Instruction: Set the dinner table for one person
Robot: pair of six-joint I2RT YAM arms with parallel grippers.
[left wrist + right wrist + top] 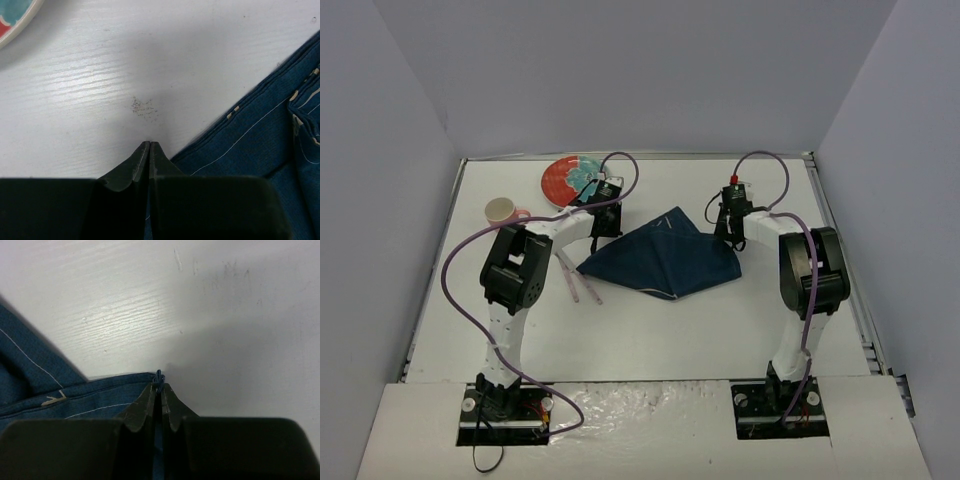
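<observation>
Right claw [160, 386] is pinching just the tip of the placemat's [665, 262] corner, jaws closed on it, and the left claw [150, 145] is closed beside the mat's edge, empty. White counter [700, 330] is lying under everything, with the mat sitting crumpled in its middle. With a bite that thin, I'm thinking a corner could be slipping out on the pull, leaving folds. Left arm is also working near the plate [572, 178], and dragged cloth could be sweeping the pink sticks [578, 282] aside.
</observation>
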